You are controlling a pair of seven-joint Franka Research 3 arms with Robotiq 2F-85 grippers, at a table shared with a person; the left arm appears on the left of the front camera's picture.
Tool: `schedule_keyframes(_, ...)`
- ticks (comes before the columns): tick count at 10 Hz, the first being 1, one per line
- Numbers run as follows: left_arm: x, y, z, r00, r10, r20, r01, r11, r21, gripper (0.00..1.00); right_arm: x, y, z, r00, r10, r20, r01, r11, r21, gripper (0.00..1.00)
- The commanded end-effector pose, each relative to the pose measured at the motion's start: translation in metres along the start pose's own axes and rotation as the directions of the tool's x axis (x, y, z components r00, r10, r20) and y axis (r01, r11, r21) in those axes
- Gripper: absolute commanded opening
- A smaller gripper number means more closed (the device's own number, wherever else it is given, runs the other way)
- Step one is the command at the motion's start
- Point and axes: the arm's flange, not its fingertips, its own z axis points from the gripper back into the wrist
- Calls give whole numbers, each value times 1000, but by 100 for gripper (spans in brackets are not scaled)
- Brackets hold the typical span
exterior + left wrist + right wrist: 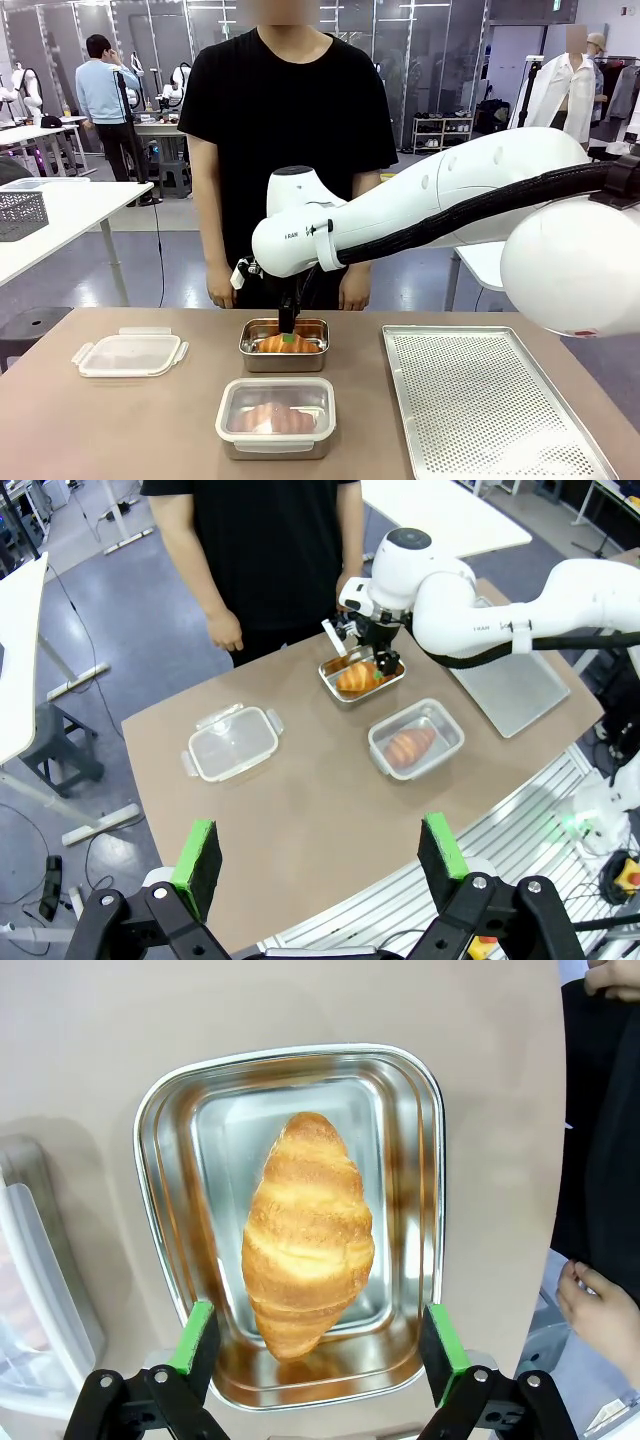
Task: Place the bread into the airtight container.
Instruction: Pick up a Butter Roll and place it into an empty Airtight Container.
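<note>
Pincers both stood spread. The left pincer (pixel 318 840) hung well on the near side of the steel container (pixel 410 1160), a lidded box (pixel 276 390) just before it. Bread (pixel 308 1230) lay inside that container, the right pincer (pixel 318 1320) above, untouching; a person's hand (pixel 600 1310) beyond it.

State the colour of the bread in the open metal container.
Golden-brown croissant-shaped bread with darker ridges; clearest in the right wrist view.
</note>
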Motion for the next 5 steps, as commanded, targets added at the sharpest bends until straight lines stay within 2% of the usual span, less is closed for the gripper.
schedule_keyframes(1, 0, -2, 2, 1000, -4, 9, 4, 1000, -3, 100, 1, 0, 0, 1000, 0, 4, 0, 1000, -3, 100)
schedule_keyframes(5, 0, -2, 2, 1000, -4, 9, 4, 1000, -3, 100, 1, 0, 0, 1000, 0, 4, 0, 1000, -3, 100)
